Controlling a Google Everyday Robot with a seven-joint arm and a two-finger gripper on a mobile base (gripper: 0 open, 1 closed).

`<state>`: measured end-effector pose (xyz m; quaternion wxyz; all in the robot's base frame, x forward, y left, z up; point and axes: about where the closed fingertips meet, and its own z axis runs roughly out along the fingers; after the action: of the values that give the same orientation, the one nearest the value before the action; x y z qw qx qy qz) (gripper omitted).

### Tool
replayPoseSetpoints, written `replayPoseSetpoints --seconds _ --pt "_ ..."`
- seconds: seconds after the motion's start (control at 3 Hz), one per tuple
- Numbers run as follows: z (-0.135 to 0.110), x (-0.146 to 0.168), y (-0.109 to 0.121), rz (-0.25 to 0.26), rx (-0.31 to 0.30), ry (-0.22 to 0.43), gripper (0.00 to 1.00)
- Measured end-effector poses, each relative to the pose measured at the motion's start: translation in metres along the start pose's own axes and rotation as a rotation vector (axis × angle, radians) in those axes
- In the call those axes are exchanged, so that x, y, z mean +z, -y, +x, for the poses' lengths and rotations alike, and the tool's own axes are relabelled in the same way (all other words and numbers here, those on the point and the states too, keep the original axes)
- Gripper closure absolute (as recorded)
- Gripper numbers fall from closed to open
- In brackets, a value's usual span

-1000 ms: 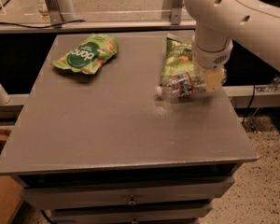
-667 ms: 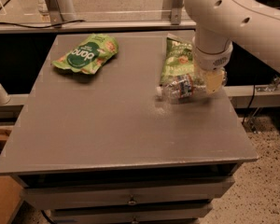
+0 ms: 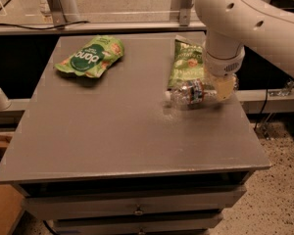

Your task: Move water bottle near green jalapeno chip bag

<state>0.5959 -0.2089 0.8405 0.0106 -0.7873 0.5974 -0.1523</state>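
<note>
Gripper [image 3: 219, 89] releases the base end of the water bottle [image 3: 190, 93], which lies sideways with its cap pointing left. Bottle sits just beside the near edge of the green jalapeno chip bag [image 3: 186, 61] on the table [image 3: 112, 131].

We count one bottle [image 3: 186, 93], lying at three o'clock on the one table [image 3: 112, 131]. We count two bags: the olive bag [image 3: 185, 62] at two o'clock, the brighter bag [image 3: 90, 58] at eleven. One gripper [image 3: 221, 90] sits at three o'clock too, at the bottle's base end.
</note>
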Motion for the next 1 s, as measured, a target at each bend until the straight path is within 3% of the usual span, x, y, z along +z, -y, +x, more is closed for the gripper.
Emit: replayPoseSetpoints --seconds 0.67,1.0 --pt "0.001 0.0063 0.0002 0.007 -0.014 0.011 0.13" --pt "0.0018 0.0085 0.0002 0.009 -0.017 0.015 0.0"
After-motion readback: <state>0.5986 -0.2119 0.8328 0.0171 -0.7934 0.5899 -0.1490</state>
